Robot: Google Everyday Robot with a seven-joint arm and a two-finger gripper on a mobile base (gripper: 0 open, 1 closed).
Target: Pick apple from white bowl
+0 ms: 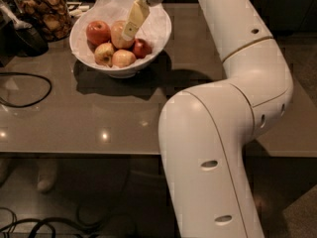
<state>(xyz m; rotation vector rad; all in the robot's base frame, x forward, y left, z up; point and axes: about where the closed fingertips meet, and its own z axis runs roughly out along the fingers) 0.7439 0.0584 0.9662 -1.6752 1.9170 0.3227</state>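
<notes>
Where the white robot arm (233, 93) bends over the grey-brown table (99, 113), its gripper (130, 29) hangs inside the white bowl (121, 72) at the far left part of the tabletop. The yellowish tip of the gripper slants down and left, and its lower end lies against the upper right side of the apple (118, 34). Whether the gripper is grasping the fruit or released cannot be told from this angle.

The apple, pale yellow-orange with a pinkish blush, sits near the middle of the bowl and stands taller than its neighbours. A deep red apple (98, 32) is just beside it on the left, touching or nearly so. A smaller dark red apple (142, 47) lies on its right, below the gripper. In front, toward the near rim, 2 small yellow-green apples (113, 56) rest side by side. All 5 fruits lie on crinkled white paper (154, 15) that lines the bowl and rises past its rim at the back.

Left of the bowl, at the table's far corner, stands a glass jar (45, 11) filled with brown snacks. A black cable (29, 100) loops across the left edge of the table, well apart from the bowl.
</notes>
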